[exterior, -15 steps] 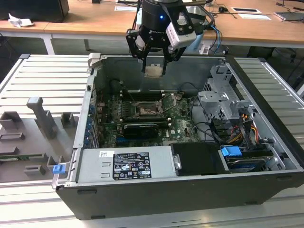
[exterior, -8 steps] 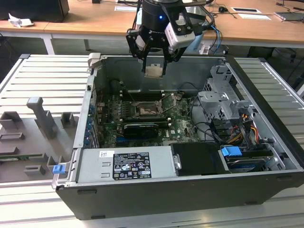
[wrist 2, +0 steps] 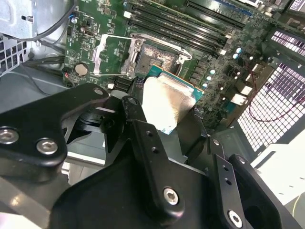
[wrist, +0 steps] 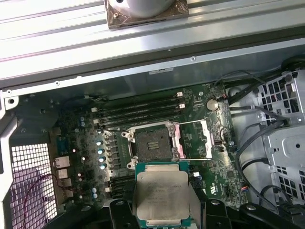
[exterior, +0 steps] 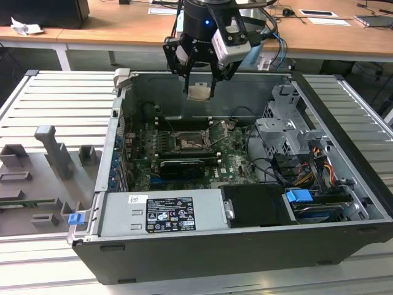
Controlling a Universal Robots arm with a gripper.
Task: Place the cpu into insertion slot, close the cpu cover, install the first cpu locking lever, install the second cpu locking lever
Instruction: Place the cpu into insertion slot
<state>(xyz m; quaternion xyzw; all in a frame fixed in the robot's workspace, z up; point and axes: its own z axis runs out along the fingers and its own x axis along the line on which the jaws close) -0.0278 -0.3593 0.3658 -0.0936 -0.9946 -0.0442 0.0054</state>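
Note:
My gripper (exterior: 199,91) hangs above the open computer case, shut on the cpu (exterior: 199,92), a small square chip with a pale metal face. In both wrist views the cpu (wrist: 162,195) (wrist 2: 169,102) sits between the black fingers (wrist: 116,210). It is held in the air, short of the insertion slot (wrist: 151,143) (wrist 2: 155,58) (exterior: 192,142). That square black socket on the green board is bare, its dark pin field showing. The cpu cover (wrist: 193,140) (wrist 2: 112,55), a silver frame plate, is swung open to one side of the socket. Thin wire levers (wrist: 190,122) stand unlatched beside it.
Long black memory slots (wrist: 138,110) run beside the socket, and a black card (exterior: 181,167) lies in front of it. A silver power supply (exterior: 159,212) fills the case's front. A drive cage with cables (exterior: 288,135) is at the exterior view's right, a grey fixture tray (exterior: 49,166) at its left.

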